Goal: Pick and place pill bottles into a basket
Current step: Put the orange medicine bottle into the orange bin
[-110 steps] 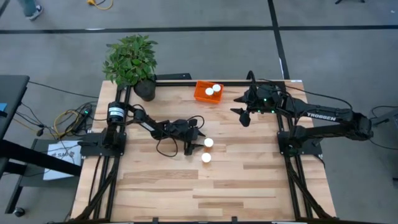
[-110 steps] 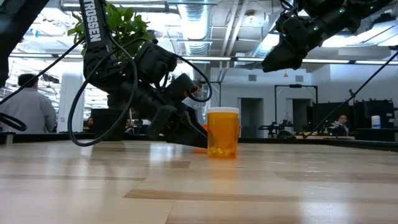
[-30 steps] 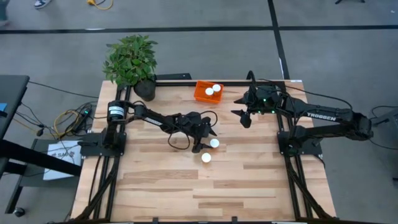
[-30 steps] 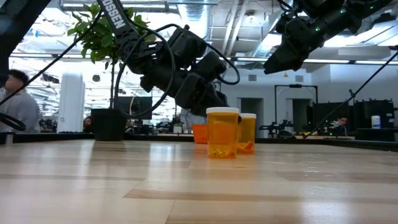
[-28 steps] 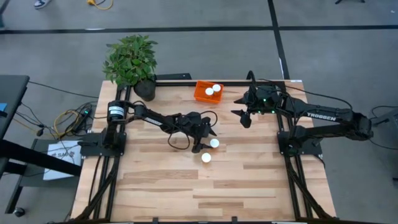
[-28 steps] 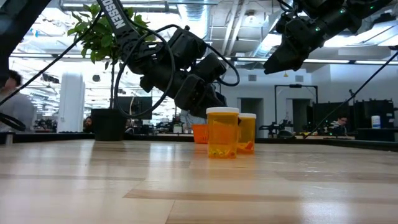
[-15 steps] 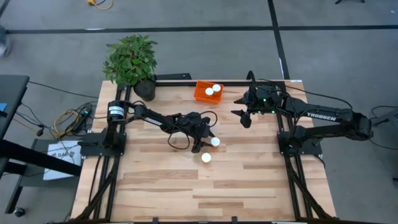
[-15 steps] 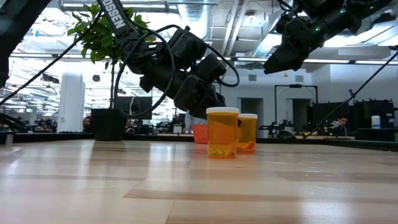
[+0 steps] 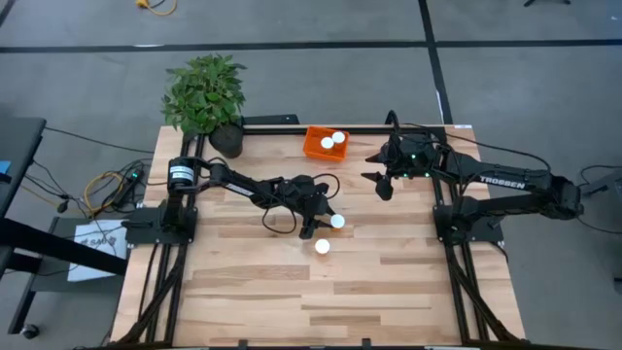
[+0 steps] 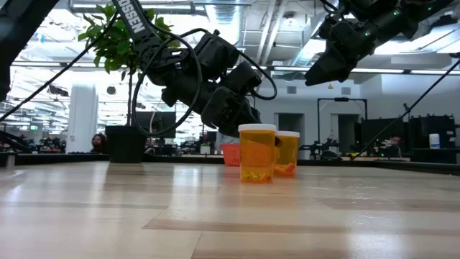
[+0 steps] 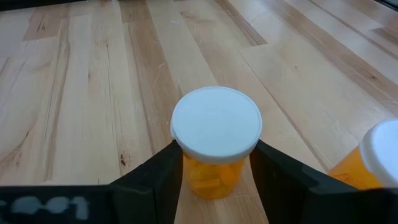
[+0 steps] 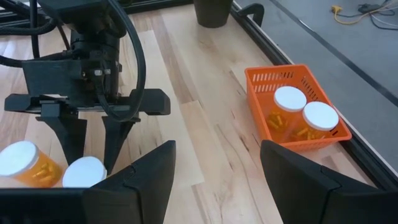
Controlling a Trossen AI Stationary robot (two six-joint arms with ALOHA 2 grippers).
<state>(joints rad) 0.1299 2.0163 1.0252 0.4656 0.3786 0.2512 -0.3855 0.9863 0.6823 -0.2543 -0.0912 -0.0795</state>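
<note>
Green leaves first: a leafy potted plant in a black pot stands at the far left corner of the pale wooden plank bench. Moving right, the left arm stretches low across the boards and its left claw has its two dark fingers set on either side of a small amber pill bottle with a white round cap; the left wrist view shows both fingers pressed against the bottle's sides, so the claw is holding it, with the bottle upright. Just beside it, nearer the front edge, a second amber white-capped bottle stands alone on the bench, touching nothing. Farther back, near the rear rail, sits the small bright orange rectangular plastic basket, and inside it two more white-capped bottles rest side by side. Over on the right, the right claw hangs above the bench, a little to the right of the basket, its fingers spread wide and gripping nothing.
</note>
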